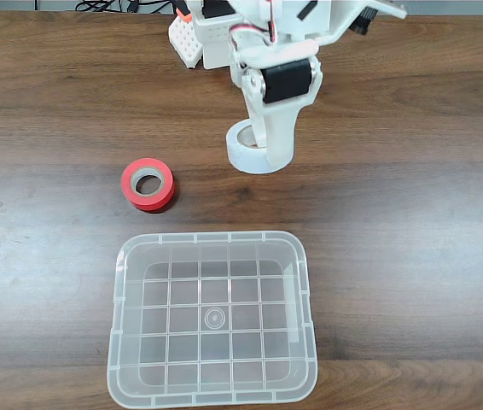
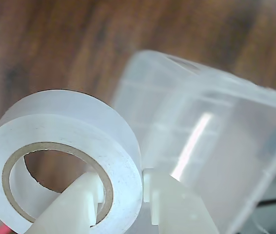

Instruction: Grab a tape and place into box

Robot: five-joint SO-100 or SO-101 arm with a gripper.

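My white two-finger gripper (image 2: 121,192) pinches the wall of the small white ring-shaped tape roll (image 2: 74,141), one finger inside its tan-edged core, the other against the outer face; no readable label or writing on roll or bin. In the fixed view the tape roll (image 1: 243,147) is held well above the brown wooden table (image 1: 412,213), well short of the large clear plastic box (image 1: 122,342) with grid bottom. A red-orange tape roll with grey core (image 1: 148,184) lies left of it, apart from the box rim, with bare table on the right.

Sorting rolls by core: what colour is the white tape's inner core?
Tan-grey cardboard, ringing the inside of the white tape; clearest in the wrist view.
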